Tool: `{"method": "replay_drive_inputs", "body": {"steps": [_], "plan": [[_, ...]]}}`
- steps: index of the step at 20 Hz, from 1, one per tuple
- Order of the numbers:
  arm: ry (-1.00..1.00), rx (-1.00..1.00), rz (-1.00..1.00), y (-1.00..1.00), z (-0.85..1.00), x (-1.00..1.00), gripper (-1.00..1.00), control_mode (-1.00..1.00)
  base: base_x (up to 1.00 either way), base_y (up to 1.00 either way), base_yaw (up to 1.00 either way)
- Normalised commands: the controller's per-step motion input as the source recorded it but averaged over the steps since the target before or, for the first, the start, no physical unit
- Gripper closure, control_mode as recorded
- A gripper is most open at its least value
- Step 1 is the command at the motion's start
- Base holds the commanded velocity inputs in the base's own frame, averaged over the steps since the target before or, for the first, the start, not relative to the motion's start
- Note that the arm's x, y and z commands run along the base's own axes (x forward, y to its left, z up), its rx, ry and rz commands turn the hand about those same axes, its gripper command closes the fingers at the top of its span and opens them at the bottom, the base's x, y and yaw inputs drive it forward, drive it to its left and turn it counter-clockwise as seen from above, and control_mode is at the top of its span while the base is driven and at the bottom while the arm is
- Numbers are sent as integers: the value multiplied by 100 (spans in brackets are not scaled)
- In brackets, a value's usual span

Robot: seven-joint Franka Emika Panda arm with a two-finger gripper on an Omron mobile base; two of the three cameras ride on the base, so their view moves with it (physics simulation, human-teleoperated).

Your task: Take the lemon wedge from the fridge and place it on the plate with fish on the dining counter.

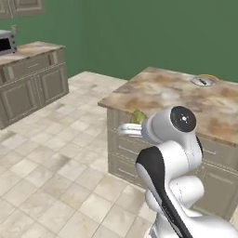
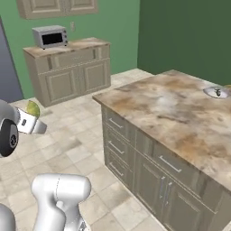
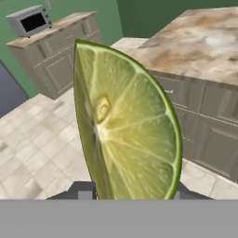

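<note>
My gripper [image 3: 134, 193] is shut on the lemon wedge [image 3: 125, 125], a yellow-green slice that stands upright between the dark fingertips [image 3: 86, 191]. From the base, the lemon wedge [image 1: 137, 115] sits at the end of the white hand, with the gripper [image 1: 131, 124] held in front of the dining counter's [image 1: 158, 93] near corner, over the tiled floor. The plate with fish [image 1: 203, 81] lies near the counter's far edge, well beyond the hand. From the right side, the lemon wedge [image 2: 32, 108] and gripper [image 2: 35, 118] are at the far left, the plate with fish [image 2: 216, 92] at the far right of the dining counter [image 2: 167, 108].
A wall counter [image 2: 67, 67] with beige cabinets carries a microwave [image 2: 50, 36] at the back left. Open tiled floor [image 1: 51, 167] lies between it and the island. A tall grey slab [image 2: 6, 67] shows at the left edge; I cannot tell whether it is the fridge.
</note>
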Motion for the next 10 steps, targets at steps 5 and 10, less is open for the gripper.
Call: {"method": "replay_drive_inputs", "body": {"steps": [5,10], "plan": [[0,0,0,0,0,0,100,100,100,100,-5],[0,0,0,0,0,0,100,100,100,100,-15]]}}
